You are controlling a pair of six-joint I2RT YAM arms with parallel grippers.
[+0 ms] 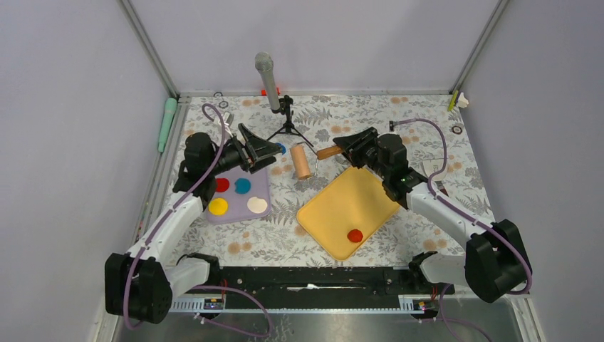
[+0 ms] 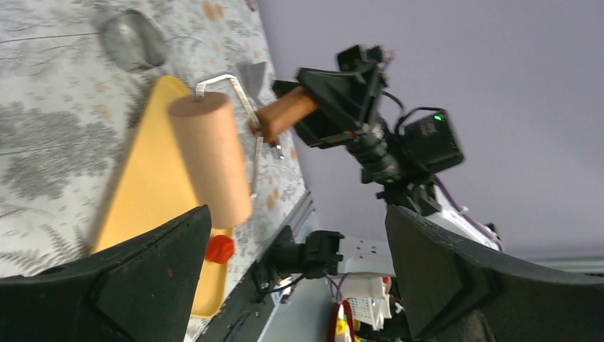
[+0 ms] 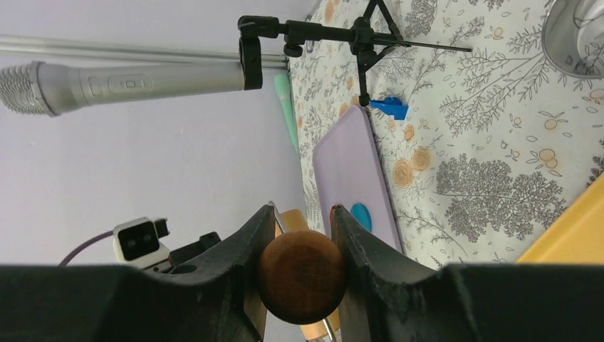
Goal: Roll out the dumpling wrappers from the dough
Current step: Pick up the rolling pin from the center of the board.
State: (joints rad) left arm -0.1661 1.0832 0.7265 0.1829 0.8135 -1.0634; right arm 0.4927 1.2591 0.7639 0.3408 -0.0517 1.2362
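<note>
A flat red wrapper disc (image 1: pixel 222 185) lies on the purple tray (image 1: pixel 235 214) beside blue, yellow and cream discs. A red dough lump (image 1: pixel 355 234) sits on the yellow board (image 1: pixel 349 206); it also shows in the left wrist view (image 2: pixel 220 249). My right gripper (image 1: pixel 349 146) is shut on the brown handle (image 3: pixel 302 276) of the wooden roller (image 1: pixel 302 160), which hangs over the table between tray and board. My left gripper (image 1: pixel 260 149) is open and empty, above the tray's far right corner, facing the roller (image 2: pixel 210 157).
A microphone (image 1: pixel 266 75) on a black tripod stand (image 1: pixel 288 121) is at the back centre. A metal ring cutter (image 2: pixel 132 39) lies by the board's far corner. A small blue piece (image 3: pixel 390 107) lies near the tray. A green tool (image 1: pixel 167 121) lies at the left edge.
</note>
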